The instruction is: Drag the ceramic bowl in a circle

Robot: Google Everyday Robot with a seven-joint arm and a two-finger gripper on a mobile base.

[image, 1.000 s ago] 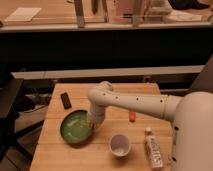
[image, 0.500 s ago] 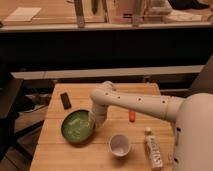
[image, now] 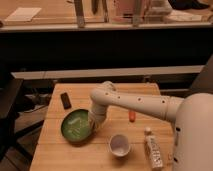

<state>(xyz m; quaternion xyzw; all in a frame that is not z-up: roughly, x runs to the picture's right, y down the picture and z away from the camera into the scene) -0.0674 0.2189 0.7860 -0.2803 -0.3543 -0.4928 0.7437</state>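
The ceramic bowl is a wide green bowl with a darker rim, sitting on the left half of the wooden table. My white arm reaches in from the right and bends down to the bowl's right rim. The gripper is at that rim, on the side facing the white cup. Its tips are hidden against the bowl's edge.
A small white cup stands just right of the bowl near the front. A white bottle lies at the front right. An orange object sits mid-table and a dark rectangular object at the back left. A dark chair stands left of the table.
The bowl has not visibly moved, with the gripper at its rim. The arm's elbow has shifted slightly right.
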